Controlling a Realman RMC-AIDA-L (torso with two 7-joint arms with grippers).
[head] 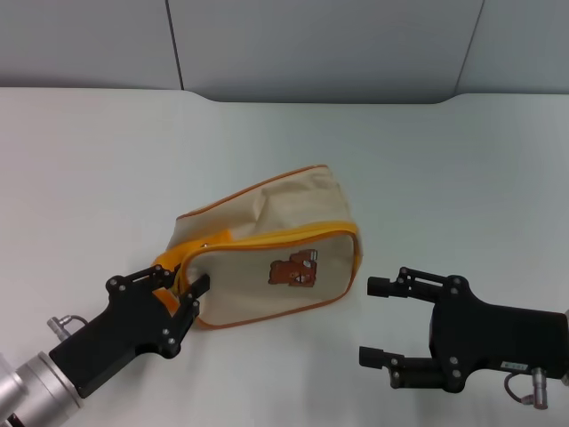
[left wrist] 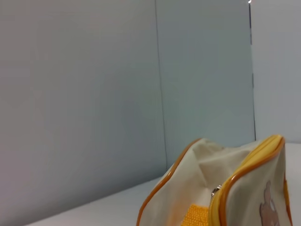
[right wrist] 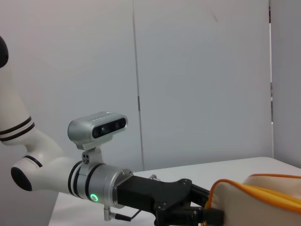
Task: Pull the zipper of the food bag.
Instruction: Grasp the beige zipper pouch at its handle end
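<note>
The food bag (head: 267, 240) lies on its side on the white table, its brown bear (head: 294, 269) facing me. The zipper (head: 267, 238) runs in the orange band along its top edge; its silver pull tab (left wrist: 215, 190) sits at the bag's left end. My left gripper (head: 178, 283) is at that left end, closing on the bag's front edge beside the orange strap handle (head: 167, 264), which also shows in the left wrist view (left wrist: 195, 216). My right gripper (head: 378, 322) is open and empty, just to the right of the bag and apart from it.
The white table (head: 444, 178) extends around the bag, with grey wall panels (head: 311, 44) behind its far edge. The right wrist view shows my left arm and its wrist camera (right wrist: 97, 127) reaching to the bag's end (right wrist: 254, 202).
</note>
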